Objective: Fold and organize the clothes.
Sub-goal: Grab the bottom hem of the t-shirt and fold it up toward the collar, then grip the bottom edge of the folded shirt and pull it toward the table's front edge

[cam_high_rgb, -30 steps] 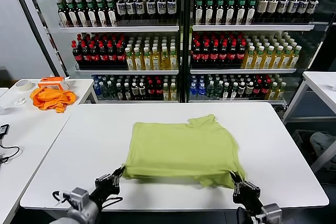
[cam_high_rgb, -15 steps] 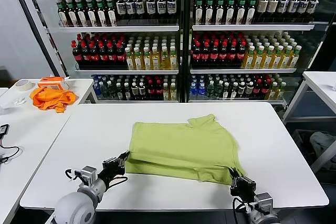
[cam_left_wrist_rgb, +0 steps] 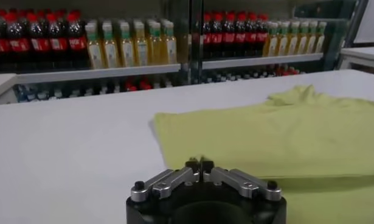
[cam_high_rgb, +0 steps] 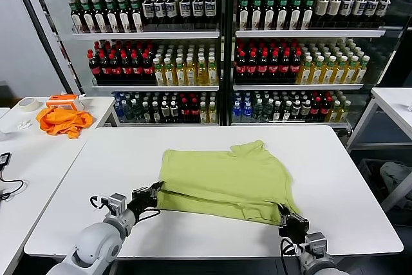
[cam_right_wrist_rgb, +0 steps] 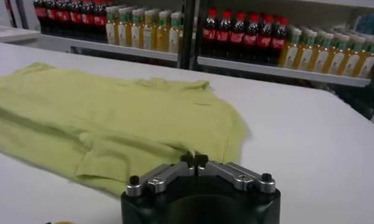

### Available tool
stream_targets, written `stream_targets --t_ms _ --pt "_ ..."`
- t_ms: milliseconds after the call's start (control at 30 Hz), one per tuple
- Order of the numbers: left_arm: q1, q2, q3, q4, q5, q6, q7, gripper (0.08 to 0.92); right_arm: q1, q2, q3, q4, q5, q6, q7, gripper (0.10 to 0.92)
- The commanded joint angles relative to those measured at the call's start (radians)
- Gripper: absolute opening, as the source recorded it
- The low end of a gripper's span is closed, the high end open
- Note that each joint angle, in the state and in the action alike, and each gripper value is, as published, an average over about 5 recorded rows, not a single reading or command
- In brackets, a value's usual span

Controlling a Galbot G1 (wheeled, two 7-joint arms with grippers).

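both grippers — left (cam_high_rgb: 156, 189), right (cam_high_rgb: 282, 212) — sit at the shirt's (cam_high_rgb: 225, 178) near corners (on the tabletop (cam_high_rgb: 116, 159)), jaws together, the shirt's edge clamped; best let go, then back away low, not snagging the fold.

Both arms reach forward low from the near edge, the left gripper (cam_high_rgb: 154, 189) on the left and the right gripper (cam_high_rgb: 283, 213) on the right, well apart, each with its fingertips drawn together and clasping the shirt's edge.
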Motion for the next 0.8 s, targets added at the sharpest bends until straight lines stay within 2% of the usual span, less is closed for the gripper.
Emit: stream_targets --t_ms 33,233,567,700,800 --pt "-0.033 0.001 0.011 0.059 0.038 -0.007 0.012 0.224 0.034 0.004 -0.005 -0.04 0.012 -0.012 0.006 0.291" --pt "-0.017 0.013 -0.011 0.049 0.008 -0.033 0.013 0.397 0.047 0.013 0.015 -0.031 0.045 -0.026 0.026 0.465" --pt "0.127 0.022 -0.04 -0.115 -0.037 0.014 -0.015 0.692 -0.038 -0.001 0.042 0.074 0.07 -0.081 0.04 0.755" --pt "0.144 0.009 -0.024 -0.125 -0.034 0.036 -0.032 0.79 -0.044 0.002 0.041 0.062 0.085 -0.114 0.055 0.815" --pt "0.136 -0.001 -0.022 -0.116 -0.034 0.054 -0.042 0.818 -0.046 0.001 0.043 0.056 0.115 -0.125 0.067 0.821"
